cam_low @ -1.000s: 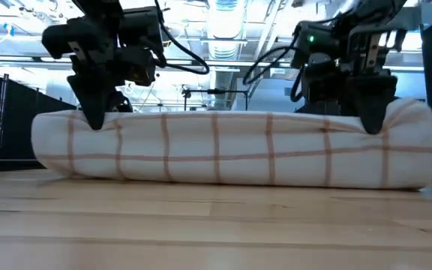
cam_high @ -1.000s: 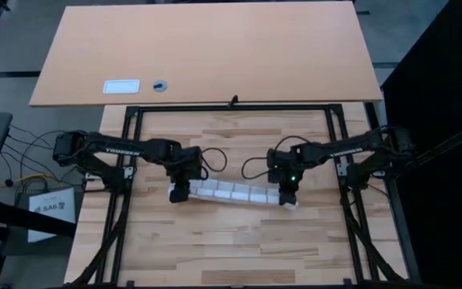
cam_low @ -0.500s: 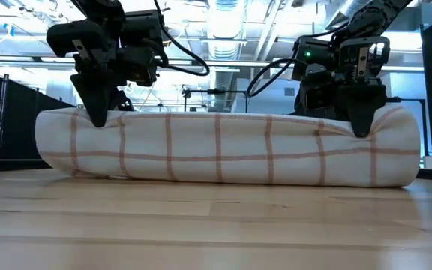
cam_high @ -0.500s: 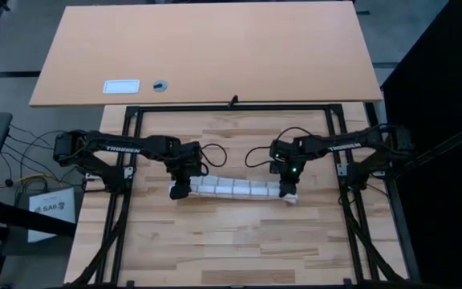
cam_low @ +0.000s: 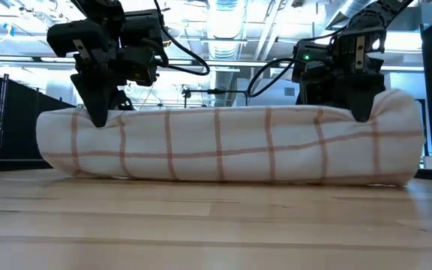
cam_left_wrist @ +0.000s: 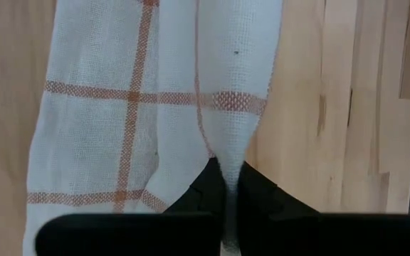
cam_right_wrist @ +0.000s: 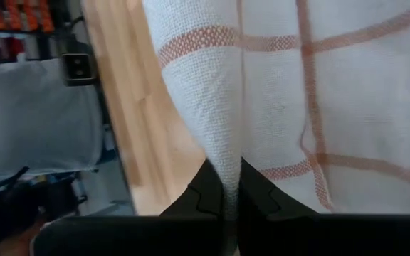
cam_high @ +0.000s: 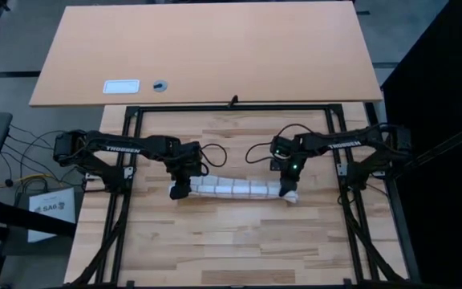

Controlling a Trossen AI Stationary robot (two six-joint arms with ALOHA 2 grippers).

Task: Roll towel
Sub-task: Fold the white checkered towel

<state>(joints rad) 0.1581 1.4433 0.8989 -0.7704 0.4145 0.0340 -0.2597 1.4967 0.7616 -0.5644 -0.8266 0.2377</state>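
High view: towel (cam_high: 233, 190) is lying as a long roll across the middle of the slatted wooden table (cam_high: 231, 249), running from the left arm to the right arm. Left gripper (cam_high: 180, 191) is sitting at the roll's left end, right gripper (cam_high: 289, 193) at its right end. Both wrist views are showing the jaws pressed together, each pinching a ridge of towel cloth. Low view is showing the roll resting on the table, both grippers coming down onto its top edge. Bare table is lying open in front of and behind the roll.
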